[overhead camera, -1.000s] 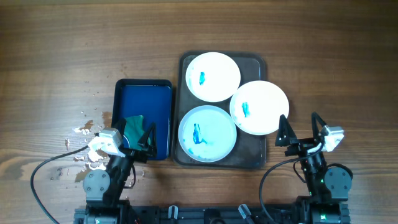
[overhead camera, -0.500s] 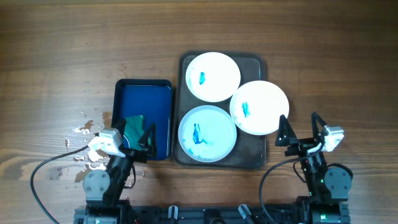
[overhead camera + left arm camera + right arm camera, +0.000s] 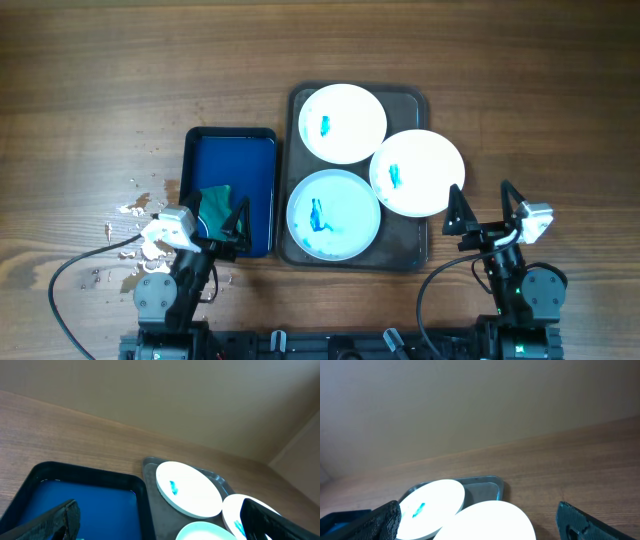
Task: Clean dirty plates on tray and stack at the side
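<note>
Three white plates with blue-teal smears lie on the dark tray (image 3: 410,255): one at the back (image 3: 342,123), one at the right (image 3: 417,172) overhanging the tray's rim, one at the front left (image 3: 333,214). My left gripper (image 3: 214,222) is open and empty over the near end of the blue tray. My right gripper (image 3: 487,213) is open and empty, just right of the dark tray's near corner. The left wrist view shows the back plate (image 3: 189,488) and the dark tray (image 3: 150,467). The right wrist view shows the back plate (image 3: 432,500) and right plate (image 3: 492,522).
A smaller blue tray (image 3: 250,160) lies left of the dark tray, with a teal cloth (image 3: 214,203) at its near end. Puddles of water are scattered on the wood at the front left. Cables trail from both arm bases.
</note>
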Action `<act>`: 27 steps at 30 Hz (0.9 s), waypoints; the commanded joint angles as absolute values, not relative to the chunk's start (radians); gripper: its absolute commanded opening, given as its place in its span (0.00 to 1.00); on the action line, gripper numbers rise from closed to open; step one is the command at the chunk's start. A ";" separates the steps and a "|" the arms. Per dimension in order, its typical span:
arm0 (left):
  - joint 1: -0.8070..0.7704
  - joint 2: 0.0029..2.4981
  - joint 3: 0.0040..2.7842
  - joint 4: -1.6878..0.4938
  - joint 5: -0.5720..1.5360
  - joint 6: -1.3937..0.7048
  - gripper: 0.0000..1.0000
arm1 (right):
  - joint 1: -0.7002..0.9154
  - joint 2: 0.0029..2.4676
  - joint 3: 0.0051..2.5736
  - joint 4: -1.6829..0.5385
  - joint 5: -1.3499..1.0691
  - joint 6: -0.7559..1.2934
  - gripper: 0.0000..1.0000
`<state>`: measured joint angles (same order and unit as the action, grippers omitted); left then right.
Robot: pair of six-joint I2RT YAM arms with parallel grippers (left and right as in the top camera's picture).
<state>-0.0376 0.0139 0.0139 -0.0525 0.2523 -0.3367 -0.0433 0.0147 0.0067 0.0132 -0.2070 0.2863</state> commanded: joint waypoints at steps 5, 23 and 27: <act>-0.041 0.012 0.006 -0.052 0.227 -0.321 1.00 | -0.038 0.014 0.005 0.018 -0.208 0.298 1.00; -0.041 0.792 0.939 -0.843 0.287 -0.268 1.00 | -0.038 0.708 0.790 -0.487 -0.571 0.288 1.00; -0.041 1.098 1.252 -1.065 0.287 -0.265 1.00 | -0.038 1.064 1.122 -0.705 -0.602 0.278 1.00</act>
